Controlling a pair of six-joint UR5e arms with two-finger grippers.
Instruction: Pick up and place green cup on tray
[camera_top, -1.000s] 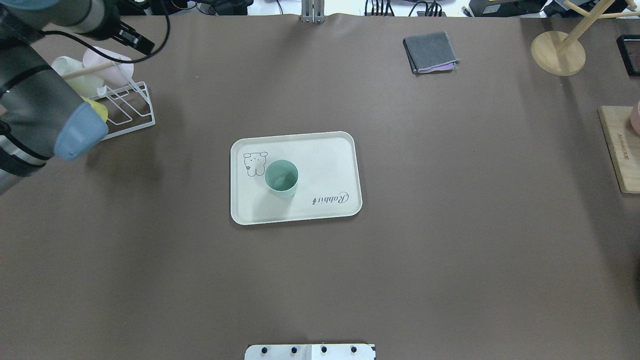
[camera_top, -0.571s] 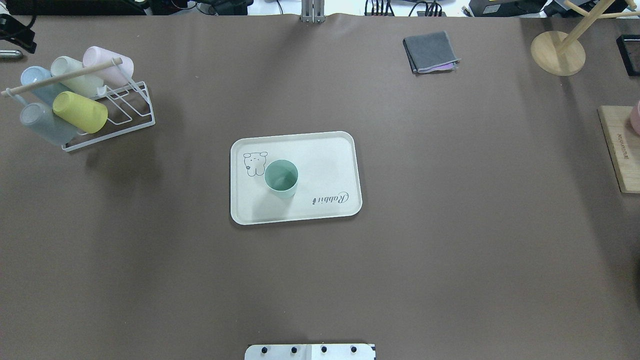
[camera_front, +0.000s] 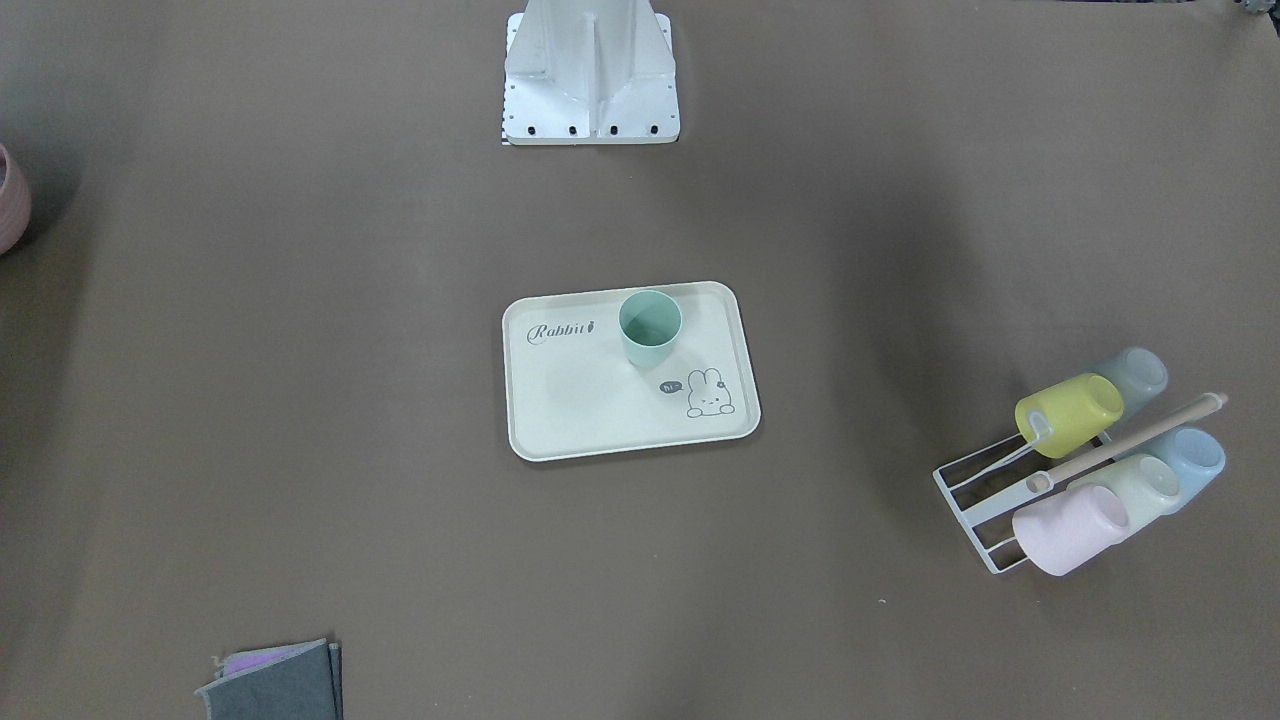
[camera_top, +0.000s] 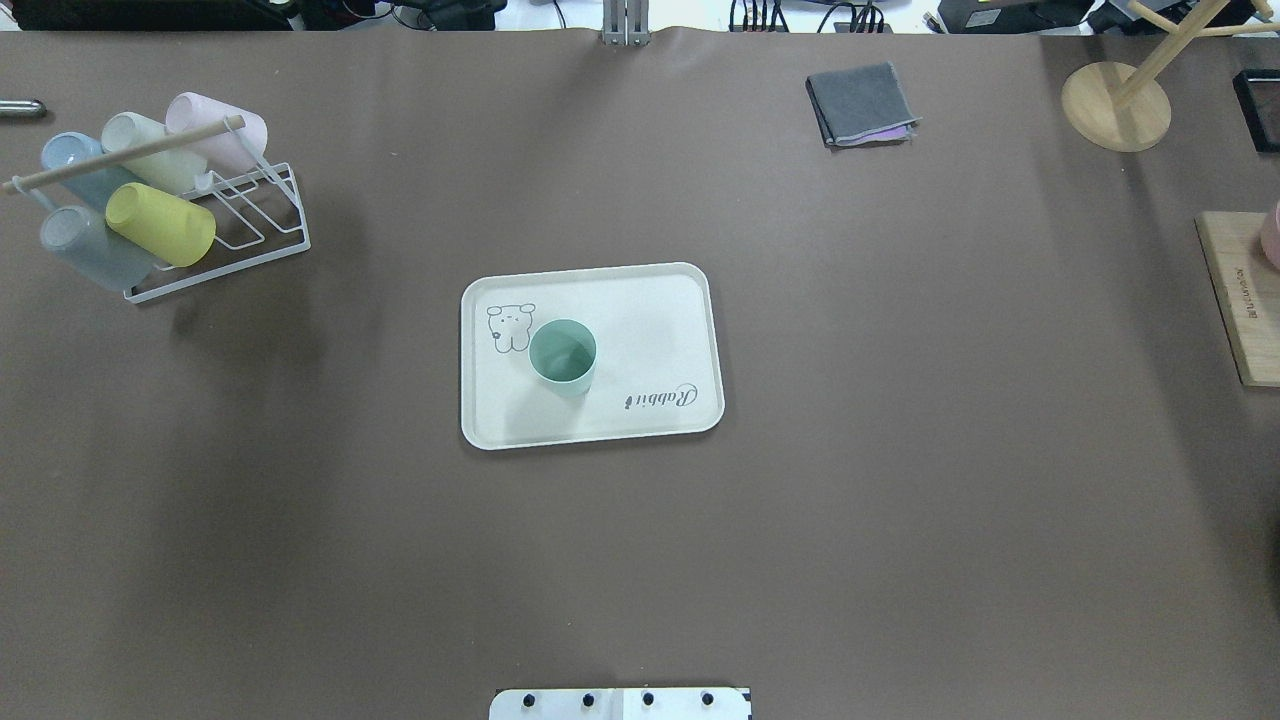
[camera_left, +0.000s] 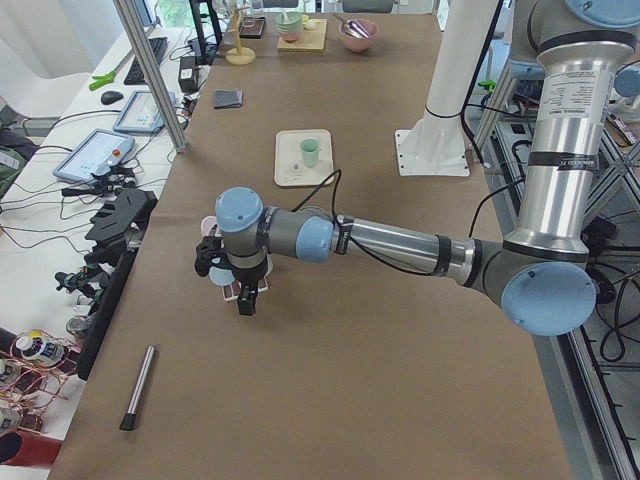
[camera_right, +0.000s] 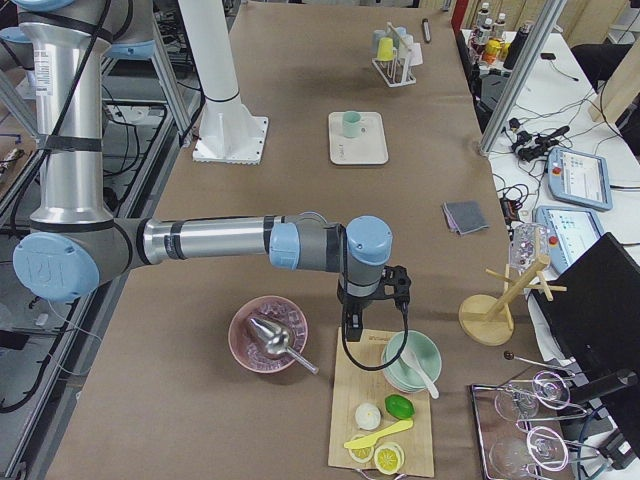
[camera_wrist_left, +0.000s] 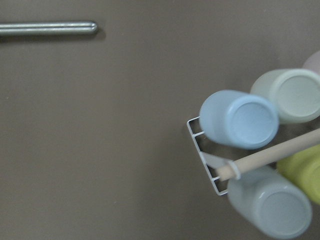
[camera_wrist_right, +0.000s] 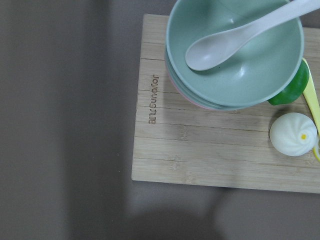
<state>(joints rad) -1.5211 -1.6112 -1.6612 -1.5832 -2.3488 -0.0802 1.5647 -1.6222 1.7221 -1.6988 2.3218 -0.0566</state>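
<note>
Where the front-facing camera looks down, the green cup (camera_front: 650, 328) stands upright and mouth-up on the tray (camera_front: 600, 425), between the grey script and the bunny drawing. The cup is matte and slightly tapered; the tray is cream, round-cornered, with a raised rim. In the overhead view the left arm, which covered the left edge a second ago, has gone from the picture, uncovering the white wire rack (camera_top: 298, 215) with its pastel cups; cup and tray lie as before on the brown surface (camera_top: 900, 400). From the table's left end, the left arm (camera_left: 390, 240) stretches low and nearly level, its wrist bent down and the left pincer (camera_left: 243, 297) pointing at the surface by the rack (fingers apart or together, I cannot tell). From the right end, the right arm (camera_right: 210, 240) reaches likewise, its right pincer (camera_right: 352, 325) hanging over the wooden board (camera_right: 375, 420); its state cannot be told either. The left wrist view shows smooth round cup bottoms and a metal rod (camera_wrist_left: 47, 27). The right wrist view shows slatted bamboo grain, a mint bowl (camera_wrist_right: 235, 75) and a white spoon (camera_wrist_right: 225, 45).
</note>
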